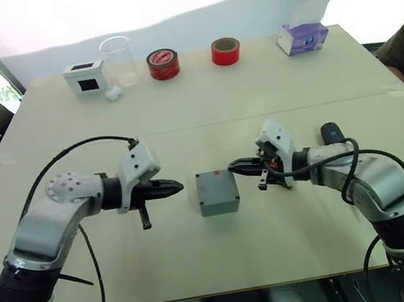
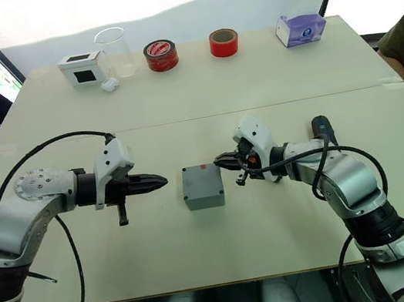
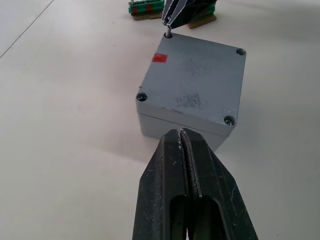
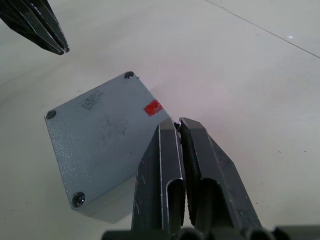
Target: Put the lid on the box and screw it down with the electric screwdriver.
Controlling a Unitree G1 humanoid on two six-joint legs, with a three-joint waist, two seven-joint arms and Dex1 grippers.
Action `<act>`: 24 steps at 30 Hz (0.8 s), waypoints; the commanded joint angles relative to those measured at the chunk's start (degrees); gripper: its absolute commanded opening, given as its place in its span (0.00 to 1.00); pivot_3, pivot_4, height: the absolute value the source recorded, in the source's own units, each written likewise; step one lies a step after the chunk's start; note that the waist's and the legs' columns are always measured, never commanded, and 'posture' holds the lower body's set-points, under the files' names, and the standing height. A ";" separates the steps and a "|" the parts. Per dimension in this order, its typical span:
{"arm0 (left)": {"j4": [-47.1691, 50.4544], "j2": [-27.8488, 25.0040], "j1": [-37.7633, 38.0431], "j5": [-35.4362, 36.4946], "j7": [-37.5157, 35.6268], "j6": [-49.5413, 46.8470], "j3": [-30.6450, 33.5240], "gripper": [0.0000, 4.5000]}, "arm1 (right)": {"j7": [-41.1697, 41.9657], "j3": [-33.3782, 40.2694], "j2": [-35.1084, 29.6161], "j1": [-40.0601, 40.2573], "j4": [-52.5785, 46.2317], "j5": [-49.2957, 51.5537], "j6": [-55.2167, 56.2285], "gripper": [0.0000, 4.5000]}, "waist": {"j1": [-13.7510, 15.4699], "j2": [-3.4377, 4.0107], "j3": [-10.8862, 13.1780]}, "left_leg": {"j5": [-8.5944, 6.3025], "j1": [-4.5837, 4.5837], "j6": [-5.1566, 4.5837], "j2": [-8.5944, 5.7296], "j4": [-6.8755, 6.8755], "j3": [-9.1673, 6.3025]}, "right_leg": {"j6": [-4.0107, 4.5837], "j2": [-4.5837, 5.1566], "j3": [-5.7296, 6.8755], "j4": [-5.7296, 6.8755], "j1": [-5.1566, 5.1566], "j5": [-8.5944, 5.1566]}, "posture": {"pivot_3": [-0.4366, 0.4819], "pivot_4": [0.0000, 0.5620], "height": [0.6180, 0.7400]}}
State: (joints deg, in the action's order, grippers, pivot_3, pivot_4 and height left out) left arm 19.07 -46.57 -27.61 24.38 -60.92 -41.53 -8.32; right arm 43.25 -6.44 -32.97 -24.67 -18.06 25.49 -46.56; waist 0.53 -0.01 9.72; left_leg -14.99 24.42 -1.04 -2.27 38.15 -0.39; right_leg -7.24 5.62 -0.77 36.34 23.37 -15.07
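You've got the box (image 1: 218,192) mid-table with its lid (image 3: 197,82) seated on top, red mark near one corner, bare table (image 1: 204,252) all around and well clear of the edges. The back row holds a white box (image 1: 86,77), an empty clear beaker (image 1: 118,60), two tape rolls (image 1: 163,64) and tissues (image 1: 305,36). The left gripper (image 1: 176,188) is pinched together, empty, just beside the box. The right gripper (image 1: 236,167) is clamped on a small screw (image 3: 168,35) at the lid's corner hole. The electric screwdriver (image 1: 332,133) lies behind the right arm.
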 commanded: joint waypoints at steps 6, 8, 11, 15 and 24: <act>0.96 -0.24 -0.56 -0.13 0.02 1.16 0.56 0.00 | 0.12 0.48 -0.50 0.27 -0.41 -0.38 1.16 0.02 | 0.02 0.00 0.00 | 0.00 0.00 0.00 0.00 0.00 0.00 | 0.00 0.00 0.00 0.00 0.00 0.00 | 0.48 0.27 1.00; 0.98 -0.23 -0.55 -0.12 -0.01 1.17 0.55 0.00 | 0.25 0.27 -0.49 0.34 -0.39 -0.54 1.23 0.02 | 0.01 0.00 0.00 | 0.00 0.00 0.00 0.00 0.00 0.00 | 0.00 0.00 0.00 0.00 0.00 0.00 | 0.48 0.27 1.00; 1.08 -0.24 -0.51 -0.01 -0.01 1.13 0.52 0.00 | 0.45 0.13 -0.52 0.46 -0.52 -0.43 1.03 0.19 | 0.02 0.00 0.00 | 0.00 0.00 0.00 0.00 0.00 0.00 | 0.00 0.00 0.00 0.00 0.00 0.00 | 0.48 0.27 1.00; 1.20 -0.26 -0.45 0.11 -0.03 1.05 0.53 0.00 | 0.46 0.22 -0.66 0.48 -0.60 -0.51 0.87 0.54 | 0.01 0.00 0.00 | 0.00 0.00 0.00 0.00 0.00 0.00 | 0.00 0.00 0.00 0.00 0.00 0.00 | 0.48 0.27 1.00; 1.73 1.41 -1.95 2.54 0.22 0.06 1.84 0.00 | -0.40 8.17 -2.06 -1.69 -0.86 4.27 -3.70 0.96 | 0.09 0.00 0.00 | 0.00 0.00 0.00 0.00 0.00 0.00 | 0.00 0.00 0.00 0.00 -0.01 0.00 | 0.48 0.27 1.00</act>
State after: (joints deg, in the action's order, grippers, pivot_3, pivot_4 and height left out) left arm 19.05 -45.69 -27.85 24.84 -60.80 -41.32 -8.27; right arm 43.40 -3.81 -33.74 -24.10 -17.81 27.02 -48.74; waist 0.63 -0.01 9.72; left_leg -14.99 24.42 -1.04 -2.27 38.16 -0.39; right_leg -7.24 5.61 -0.77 36.34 23.36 -15.07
